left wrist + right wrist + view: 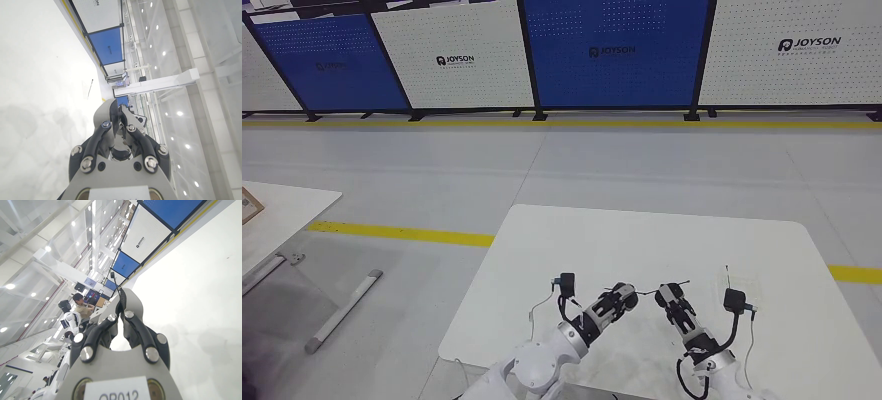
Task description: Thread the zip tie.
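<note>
A thin black zip tie (115, 282) sticks out past the fingertips of my right gripper (121, 294), which is shut on it; its square head hangs free in the air. In the top view the zip tie (646, 293) runs as a dark line between my left gripper (627, 293) and my right gripper (667, 292), which face each other close together over the near part of the white table (642, 240). My left gripper (115, 106) is shut, with a thin black strip showing between its fingers.
A second black zip tie (728, 270) lies flat on the table beyond the right arm, also seen as the spare tie (90, 89) in the left wrist view. Another table (282, 210) stands off to the left across a floor gap.
</note>
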